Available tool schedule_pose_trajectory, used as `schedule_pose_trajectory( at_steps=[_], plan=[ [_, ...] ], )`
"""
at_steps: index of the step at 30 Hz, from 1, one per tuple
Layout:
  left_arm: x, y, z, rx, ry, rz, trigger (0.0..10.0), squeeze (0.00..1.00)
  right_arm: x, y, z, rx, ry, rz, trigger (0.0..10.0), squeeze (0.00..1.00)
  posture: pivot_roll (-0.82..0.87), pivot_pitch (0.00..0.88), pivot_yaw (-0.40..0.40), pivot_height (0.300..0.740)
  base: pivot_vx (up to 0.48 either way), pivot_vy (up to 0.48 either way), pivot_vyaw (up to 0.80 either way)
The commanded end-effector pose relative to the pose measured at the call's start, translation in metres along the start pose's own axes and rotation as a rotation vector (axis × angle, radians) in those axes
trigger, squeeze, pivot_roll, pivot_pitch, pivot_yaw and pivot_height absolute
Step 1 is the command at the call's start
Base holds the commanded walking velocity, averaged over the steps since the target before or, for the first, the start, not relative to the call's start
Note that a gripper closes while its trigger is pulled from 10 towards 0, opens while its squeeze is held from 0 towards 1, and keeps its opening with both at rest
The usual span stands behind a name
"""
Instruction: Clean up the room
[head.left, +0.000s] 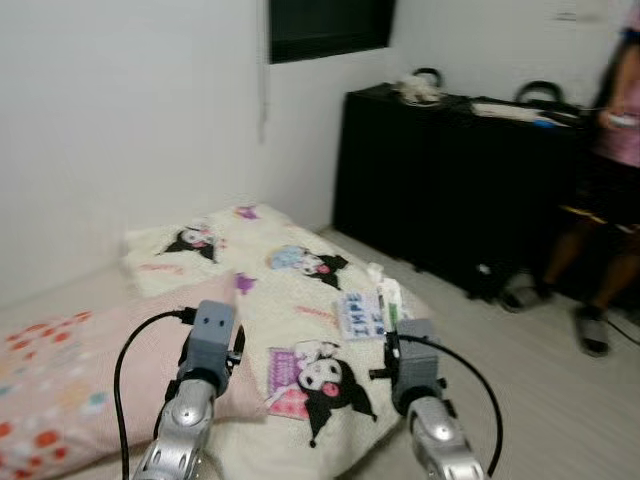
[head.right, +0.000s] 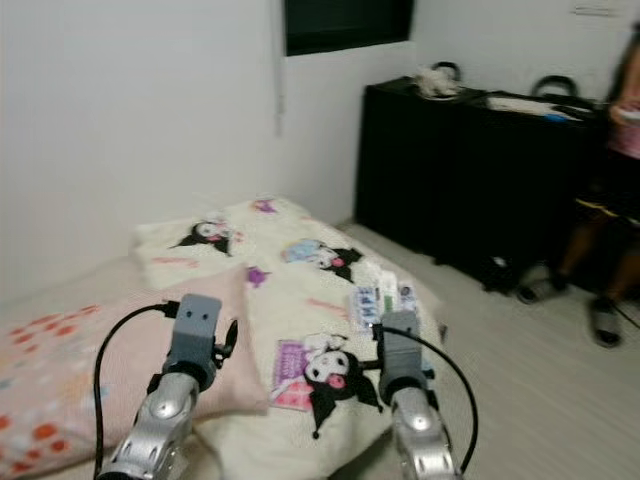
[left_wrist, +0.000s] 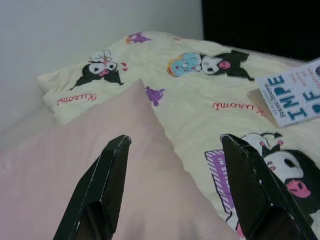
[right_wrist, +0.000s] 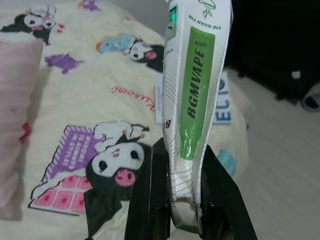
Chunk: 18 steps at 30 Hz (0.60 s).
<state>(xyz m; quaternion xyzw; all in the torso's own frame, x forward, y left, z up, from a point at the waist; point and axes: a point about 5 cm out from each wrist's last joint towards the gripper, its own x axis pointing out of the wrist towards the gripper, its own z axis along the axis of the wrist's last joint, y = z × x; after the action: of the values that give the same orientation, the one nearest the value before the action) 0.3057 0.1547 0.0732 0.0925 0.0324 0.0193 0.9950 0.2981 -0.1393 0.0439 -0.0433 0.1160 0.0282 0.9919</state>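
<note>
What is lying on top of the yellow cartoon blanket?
On the pale yellow cartoon-print blanket lie a white-and-blue printed booklet and a corner of the pink pillow. The blanket covers whatever is beneath it.

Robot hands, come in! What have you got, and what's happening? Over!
Right hand shut on white-and-green packet, held over the cartoon blanket. Left hand open above pink pillow. Person standing by black cabinet.

Soft daylight (head views blurred).

white-green packet (right_wrist: 192, 100) upright, pinched in right gripper (right_wrist: 182, 165).
</note>
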Motion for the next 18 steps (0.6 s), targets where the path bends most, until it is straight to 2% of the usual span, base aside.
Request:
schedule_pose_trajectory(
  at_steps=[1,4,13,18],
  plan=[
    [-0.0012,0.0016,-0.0010,0.010,0.005,0.005,10.0,0.00,-0.0009,-0.0014,-0.0034,-0.020,0.009,-0.011,10.0,0.00,-0.02,0.017,0.010,0.740,0.000,0.000,-0.80],
    [-0.0012,0.0016,-0.0009,0.013,0.004,0.001,10.0,0.00,-0.0010,-0.0016,-0.0041,-0.052,0.011,-0.014,10.0,0.00,-0.03,0.021,0.016,0.740,0.000,0.000,-0.80],
    [0.0020,0.0012,0.0013,0.013,0.000,-0.003,10.0,0.00,-0.0012,0.0013,-0.0014,-0.023,0.002,-0.005,10.0,0.00,-0.03,0.024,0.016,0.740,0.000,0.000,-0.80],
    [0.0020,-0.0004,0.0014,0.013,-0.001,-0.006,10.0,0.00,-0.0008,0.0006,-0.0016,-0.039,0.009,-0.005,10.0,0.00,-0.04,0.025,0.016,0.740,0.000,0.000,-0.80]
  ],
)
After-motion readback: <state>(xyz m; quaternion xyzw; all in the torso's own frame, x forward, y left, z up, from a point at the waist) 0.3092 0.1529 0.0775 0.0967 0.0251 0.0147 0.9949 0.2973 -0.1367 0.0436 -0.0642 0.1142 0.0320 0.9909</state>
